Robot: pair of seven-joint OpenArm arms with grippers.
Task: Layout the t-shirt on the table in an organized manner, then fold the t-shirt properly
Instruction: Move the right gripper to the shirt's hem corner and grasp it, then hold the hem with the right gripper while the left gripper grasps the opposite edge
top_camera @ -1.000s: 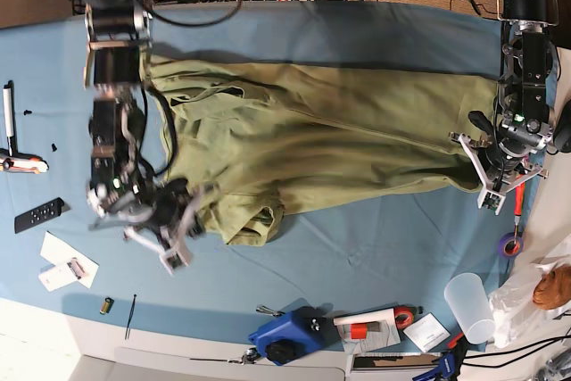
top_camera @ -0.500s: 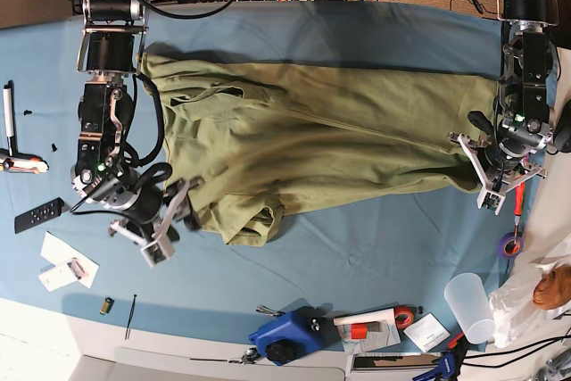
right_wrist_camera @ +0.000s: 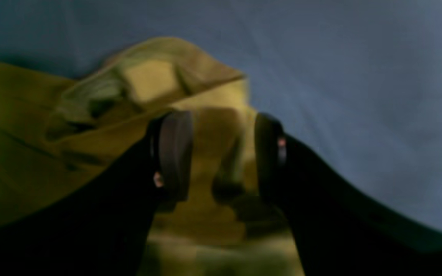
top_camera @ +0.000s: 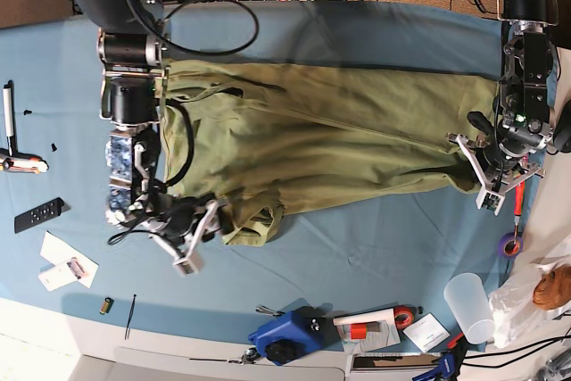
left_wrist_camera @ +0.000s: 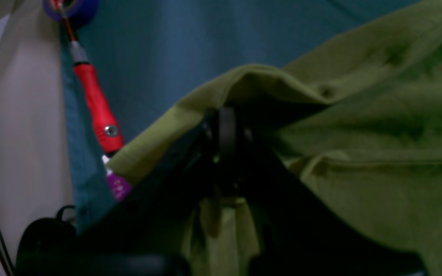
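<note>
T-shirt [top_camera: 330, 144]: one, olive, spread across the middle of the blue table [top_camera: 357, 247]; soft, light, limp, likely to bunch, so best taken at hems and corners. Right gripper [top_camera: 198, 236], lower left of frame: jaws apart over the bunched lower edge. Left gripper [top_camera: 482, 171], right of frame: jaws together, apparently clamped on the shirt's edge, though the wrist view is dim.

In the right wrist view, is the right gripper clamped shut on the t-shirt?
No. The right gripper stands open, a clear gap between its pads, with the t-shirt lying beneath and behind them on the table.
</note>
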